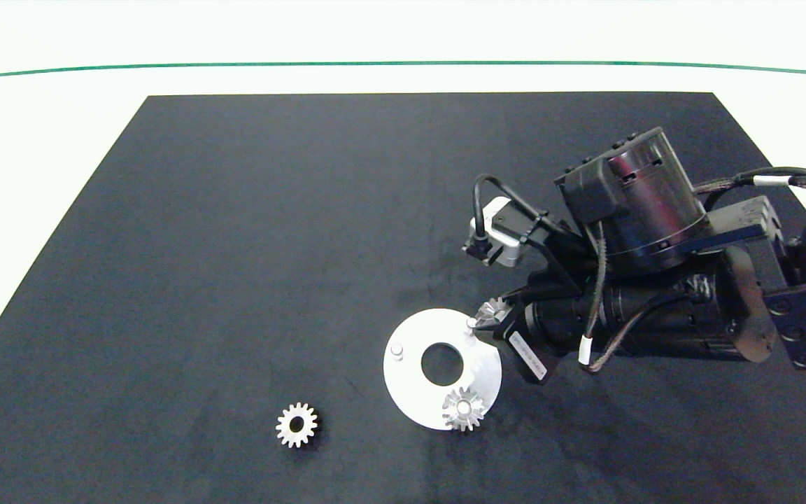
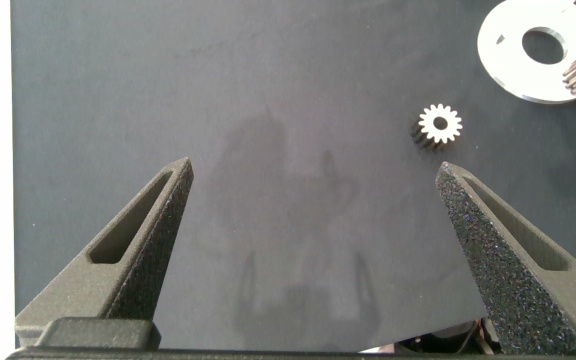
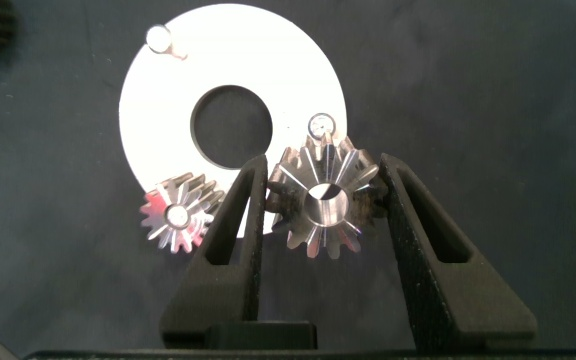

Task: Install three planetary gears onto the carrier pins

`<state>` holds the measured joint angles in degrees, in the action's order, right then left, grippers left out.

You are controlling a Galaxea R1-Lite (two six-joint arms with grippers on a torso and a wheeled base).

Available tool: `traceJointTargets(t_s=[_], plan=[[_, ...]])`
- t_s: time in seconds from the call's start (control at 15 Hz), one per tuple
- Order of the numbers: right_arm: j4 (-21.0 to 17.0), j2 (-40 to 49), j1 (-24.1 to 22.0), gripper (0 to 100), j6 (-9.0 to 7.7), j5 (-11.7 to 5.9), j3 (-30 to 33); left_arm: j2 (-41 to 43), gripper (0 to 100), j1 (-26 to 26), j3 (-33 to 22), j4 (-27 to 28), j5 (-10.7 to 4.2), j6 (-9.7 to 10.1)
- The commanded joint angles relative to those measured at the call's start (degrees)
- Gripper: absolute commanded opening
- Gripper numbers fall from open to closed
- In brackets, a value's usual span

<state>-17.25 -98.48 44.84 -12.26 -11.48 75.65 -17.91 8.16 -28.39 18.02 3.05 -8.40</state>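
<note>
Right gripper (image 3: 320,215) has its jaws clamped on a planetary gear (image 3: 323,205), bore just short of the nearest carrier pin (image 3: 320,124) on the white disc (image 1: 410,388). One gear (image 1: 462,408) seated; one (image 1: 297,424) loose on the tabletop. Left gripper (image 2: 313,215) idle, jaws wide apart, empty.
</note>
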Motion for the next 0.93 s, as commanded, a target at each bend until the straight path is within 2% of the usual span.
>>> traceJointTargets(t_s=[0.07, 0.4, 0.93], plan=[[-0.1, -2.8, -0.1, 0, -0.04, -0.03, 0.8, -0.1, 100, 0.0, 0.1, 0.1, 0.03, -0.04], [-0.1, -5.0, -0.1, 0, 0.22, 0.06, 3.4, -0.1, 100, 0.0, 0.1, 0.1, 0.03, -0.04], [0.0, -6.1, -1.6, 0, 0.22, 0.06, 3.5, -0.2, 100, 0.0, 0.1, 0.1, 0.03, 0.23]])
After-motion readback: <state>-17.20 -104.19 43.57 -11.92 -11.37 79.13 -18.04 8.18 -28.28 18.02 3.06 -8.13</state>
